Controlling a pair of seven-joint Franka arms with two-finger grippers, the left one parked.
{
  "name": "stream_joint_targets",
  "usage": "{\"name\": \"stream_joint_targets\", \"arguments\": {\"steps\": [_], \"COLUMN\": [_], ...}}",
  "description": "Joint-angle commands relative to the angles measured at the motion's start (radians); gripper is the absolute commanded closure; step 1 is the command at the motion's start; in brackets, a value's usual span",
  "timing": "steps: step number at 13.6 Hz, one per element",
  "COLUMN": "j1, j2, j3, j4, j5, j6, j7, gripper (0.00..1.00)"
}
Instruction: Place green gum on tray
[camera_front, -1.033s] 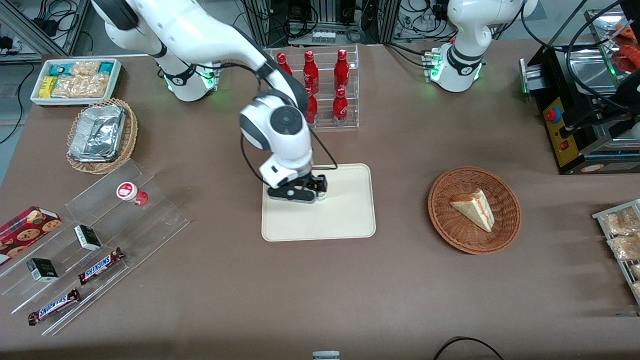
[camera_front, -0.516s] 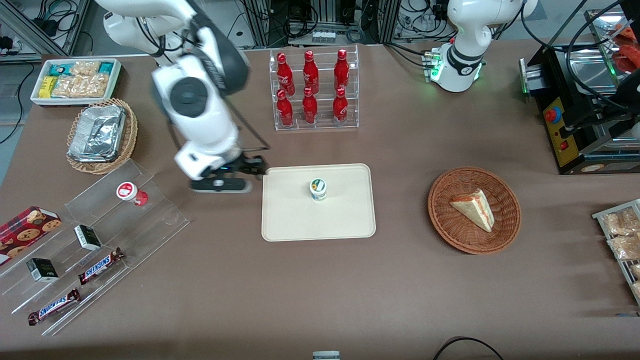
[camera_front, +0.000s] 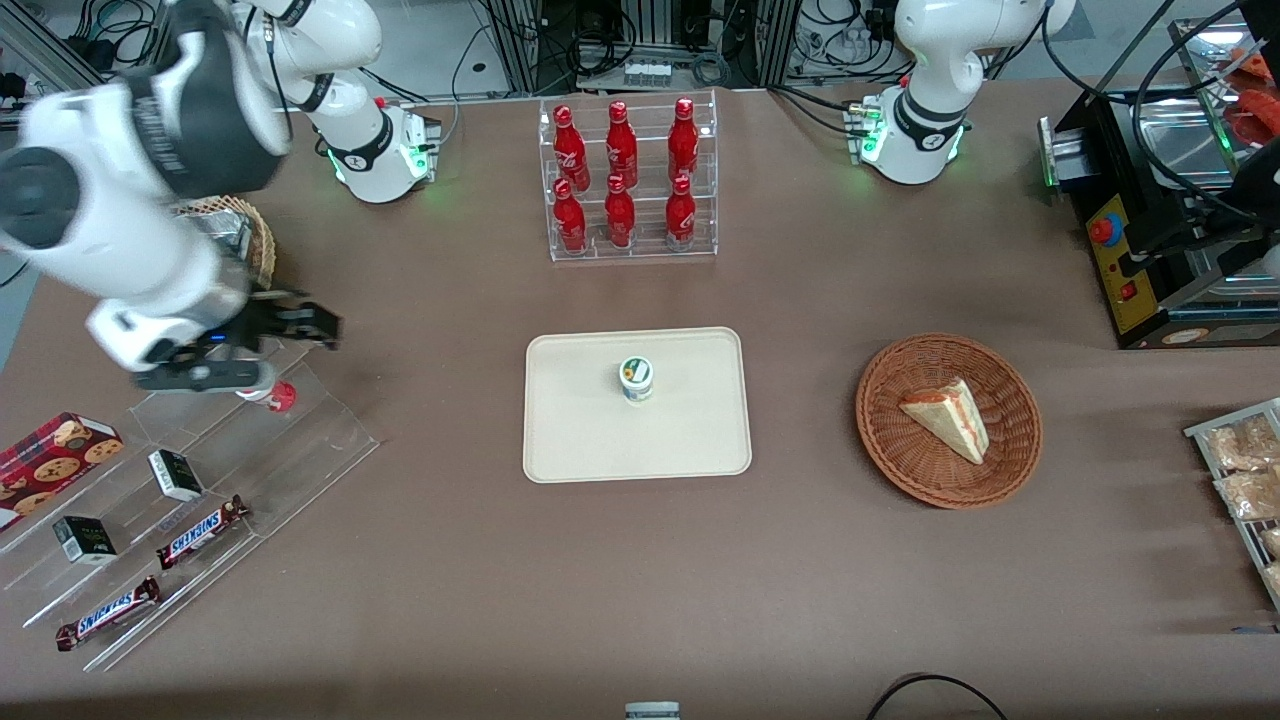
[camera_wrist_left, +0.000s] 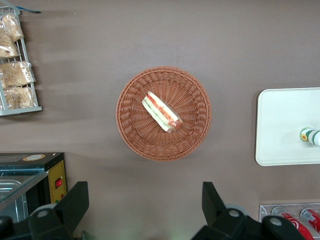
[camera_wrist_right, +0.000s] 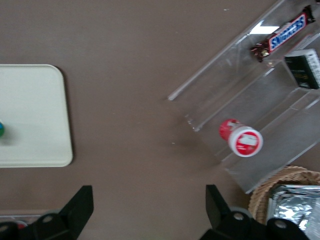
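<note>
While green gum (camera_front: 636, 377) stands on tray (camera_front: 690, 440), gripper (camera_front: 268, 350) open, empty

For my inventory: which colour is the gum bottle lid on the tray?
White, green-and-orange mark; front view.

My right arm (camera_front: 150, 180) is a glossy white shell of rounded segments, joined by a wide black band and a dark grey circular joint cap. Its round white base (camera_front: 375, 160) has a black ring and glows green at the sides. My gripper (camera_front: 250, 345), above the clear stepped shelf, is black with two wedge-shaped fingers (camera_wrist_right: 80, 207) set wide apart, small round screws near their roots.
</note>
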Motion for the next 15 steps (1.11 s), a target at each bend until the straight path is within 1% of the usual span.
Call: {"name": "stream_joint_targets", "arguments": {"steps": [1, 5, 7, 10, 15], "j1": [-0.008, -0.009, -0.003, -0.005, -0.008], "j2": [-0.005, -0.007, -0.004, -0.001, -0.009], "j3": [-0.066, -0.110, -0.148, -0.184, -0.196], "j4": [0.052, 0.068, 0.068, 0.068, 0.068], "j5": [0.031, 0.029, 0.029, 0.028, 0.026], "j6": [-0.068, -0.073, -0.073, -0.065, -0.079], "j7": [-0.108, -0.149, -0.199, -0.210, -0.205], "gripper": [0.00, 0.00, 0.00, 0.00, 0.00]}}
